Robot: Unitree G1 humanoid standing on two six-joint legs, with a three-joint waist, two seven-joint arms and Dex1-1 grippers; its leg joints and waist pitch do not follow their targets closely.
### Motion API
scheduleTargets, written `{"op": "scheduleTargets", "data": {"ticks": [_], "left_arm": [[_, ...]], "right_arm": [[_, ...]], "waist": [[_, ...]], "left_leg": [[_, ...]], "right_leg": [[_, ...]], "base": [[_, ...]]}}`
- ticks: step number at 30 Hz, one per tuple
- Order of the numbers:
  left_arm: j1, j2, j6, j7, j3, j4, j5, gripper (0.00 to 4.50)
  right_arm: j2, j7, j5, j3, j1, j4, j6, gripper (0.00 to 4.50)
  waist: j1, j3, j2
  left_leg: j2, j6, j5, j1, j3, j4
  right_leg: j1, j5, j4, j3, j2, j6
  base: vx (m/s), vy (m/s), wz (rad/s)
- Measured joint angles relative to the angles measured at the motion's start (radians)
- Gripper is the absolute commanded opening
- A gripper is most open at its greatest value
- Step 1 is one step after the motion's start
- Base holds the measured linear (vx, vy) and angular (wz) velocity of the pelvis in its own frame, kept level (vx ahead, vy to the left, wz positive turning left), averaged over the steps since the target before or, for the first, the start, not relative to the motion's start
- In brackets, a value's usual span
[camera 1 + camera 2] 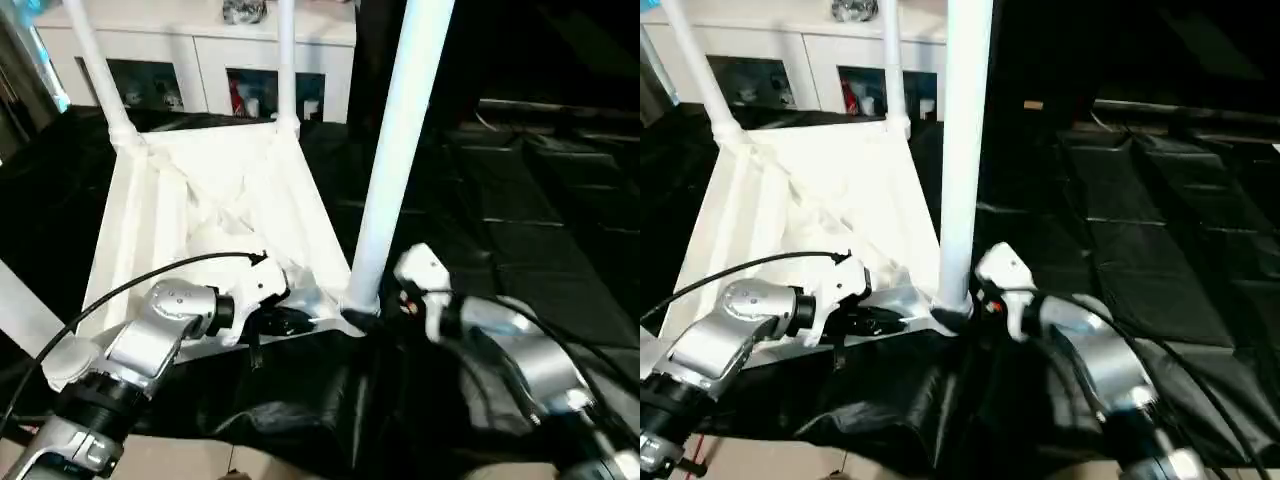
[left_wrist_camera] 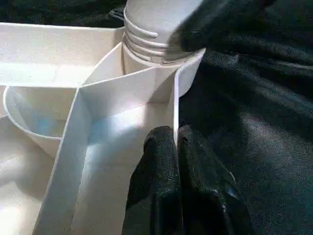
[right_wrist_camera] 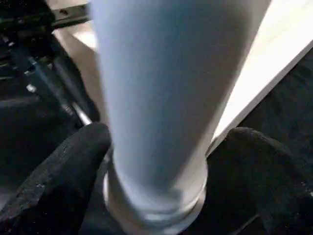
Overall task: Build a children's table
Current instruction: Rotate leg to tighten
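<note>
The two head views look forward and down from above the silver forearms. They share almost the same scene: the upturned table on black cloth, and a white cabinet at the back. The left wrist camera looks along its own black fingers, very near the table's edge wall and a corner socket. The right wrist camera sits very close to the near leg, between its two fingers. Both head views also show this leg.
</note>
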Motion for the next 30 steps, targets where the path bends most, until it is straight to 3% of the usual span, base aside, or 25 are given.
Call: {"op": "scheduleTargets", "data": {"ticks": [9, 15, 18, 25, 30], "left_arm": [[-0.01, -0.005, 0.0, -0.001, -0.001, 0.013, 0.007, 0.0], [-0.011, -0.005, 0.003, 0.002, 0.0, 0.014, 0.007, 0.0], [-0.016, -0.017, 0.012, 0.03, 0.003, 0.024, 0.013, 0.0], [-0.125, -0.16, 0.027, 0.234, 0.019, 0.185, 0.073, 0.0], [-0.192, -0.258, 0.022, 0.357, 0.018, 0.289, 0.108, 0.0]], "right_arm": [[0.015, 0.024, -0.021, 0.031, -0.035, 0.081, -0.054, 3.41], [0.032, 0.029, -0.019, 0.03, -0.043, 0.113, -0.076, 2.81], [0.053, 0.012, -0.019, 0.012, -0.05, 0.149, -0.092, 2.74], [0.213, -0.343, -0.048, -0.096, -0.131, 0.329, -0.095, 2.67], [0.285, -0.543, -0.095, -0.124, -0.209, 0.451, -0.123, 2.67]], "waist": [[0.002, 0.0, 0.0], [0.002, 0.0, 0.0], [0.001, 0.0, -0.001], [-0.011, 0.0, 0.0], [-0.008, 0.0, 0.002]], "left_leg": [[0.0, 0.0, 0.0, 0.0, 0.0, 0.0], [0.0, 0.0, 0.0, 0.0, 0.0, 0.0], [0.0, 0.0, 0.0, 0.001, 0.0, 0.001], [0.0, -0.001, 0.001, 0.002, 0.0, 0.001], [-0.001, -0.001, 0.001, 0.001, 0.0, 0.001]], "right_leg": [[0.0, 0.0, 0.0, 0.0, 0.0, 0.0], [0.0, 0.0, 0.0, 0.0, 0.0, 0.0], [0.0, 0.0, 0.0, 0.0, 0.0, 0.0], [0.0, -0.001, 0.0, 0.0, 0.0, 0.001], [0.0, -0.001, 0.0, 0.0, -0.001, 0.001]], "base": [[0.0, 0.0, 0.0], [0.0, 0.0, 0.0], [0.0, 0.0, 0.0], [0.0, 0.0, 0.0], [0.0, 0.0, 0.0]]}}
